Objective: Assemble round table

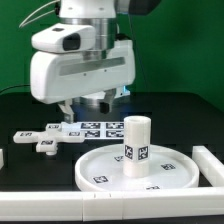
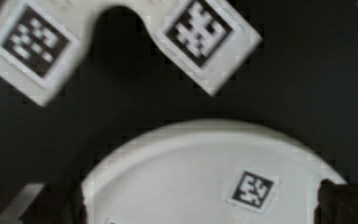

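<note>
The large round disc lies at the front in the exterior view. The short thick leg stands upright on it. The cross-shaped piece lies flat to the exterior view's left of the disc. My gripper hangs over the disc's edge, near the cross-shaped piece, with its jaws apart and nothing between them. In the wrist view two tagged arms of the cross-shaped piece show, and a round white tagged surface, apparently the disc, lies blurred below my gripper. The leg is not seen there.
A white straight rail runs along the table's front. Another rail block lies at the exterior view's right of the disc. A small white block end shows at the left edge. The table is black.
</note>
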